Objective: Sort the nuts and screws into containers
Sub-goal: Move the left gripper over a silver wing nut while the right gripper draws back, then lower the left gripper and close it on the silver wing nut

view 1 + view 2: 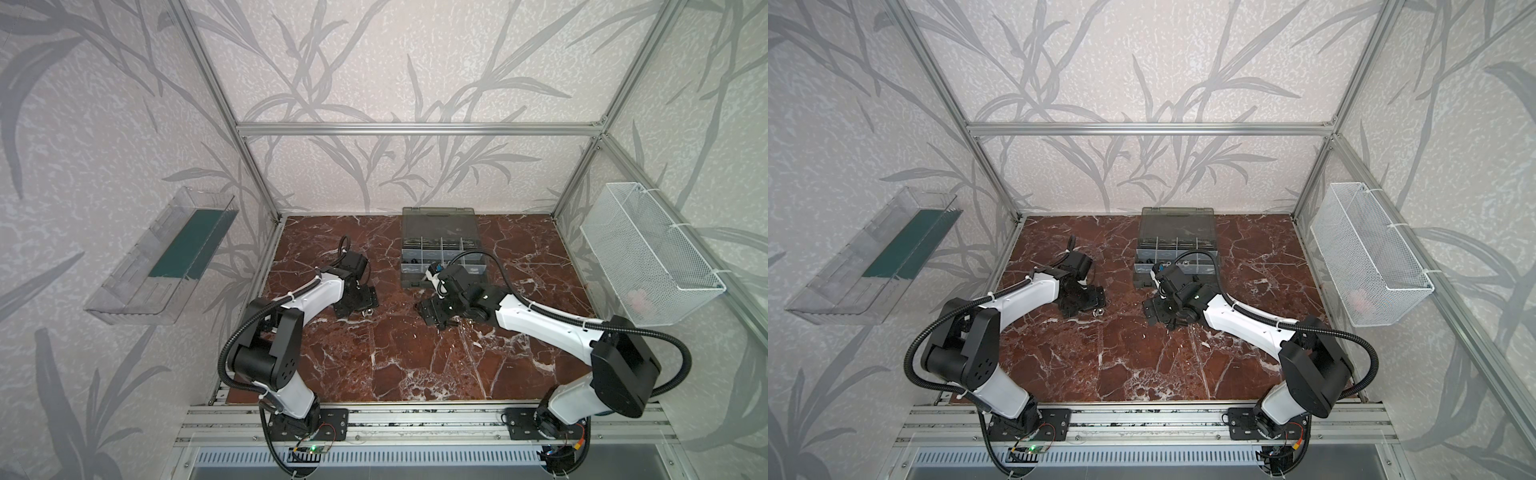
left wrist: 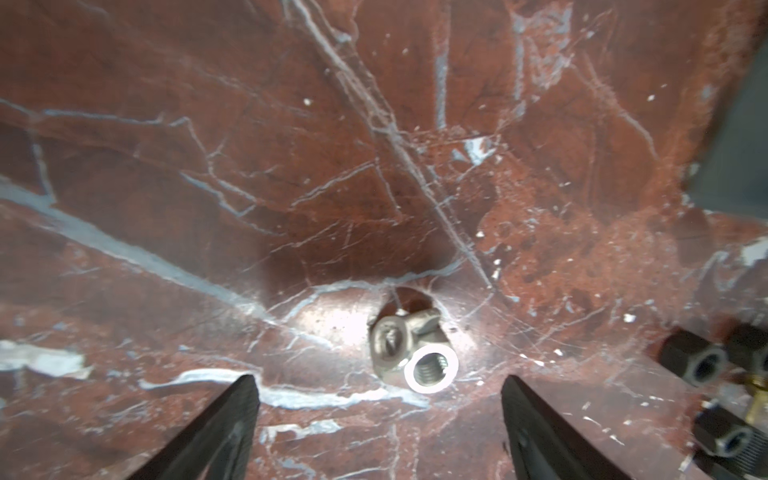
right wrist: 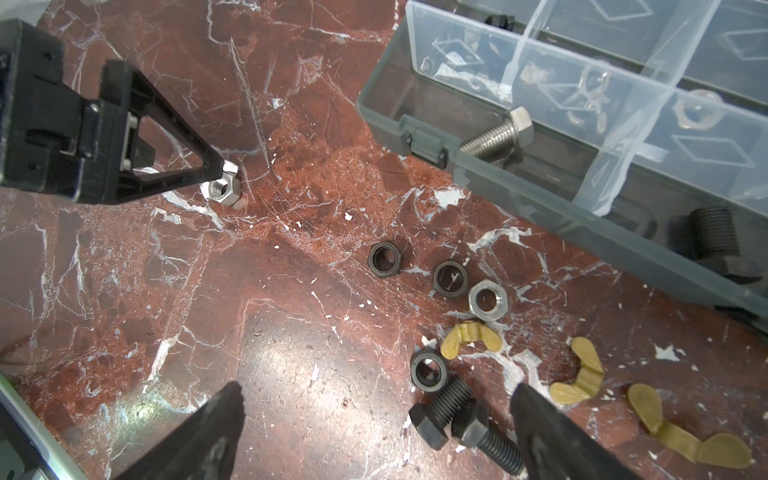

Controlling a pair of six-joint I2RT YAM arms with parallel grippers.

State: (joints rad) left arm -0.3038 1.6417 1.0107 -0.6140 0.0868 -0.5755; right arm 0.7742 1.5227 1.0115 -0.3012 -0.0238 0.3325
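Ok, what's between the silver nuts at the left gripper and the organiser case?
Only bare marble tabletop, as the right wrist view shows.

No legible text, label, brand, number or sign in any view. Diamond outlines on floors of containers (image 3: 540,45): plain marks, no lettering.

even, soft light fills both top views, with wide-angle bending at the edges. the left wrist view is blurred; glare whitens a silver nut (image 2: 431,369) and the tabletop (image 2: 332,316) beside it. the right wrist view is sharper.
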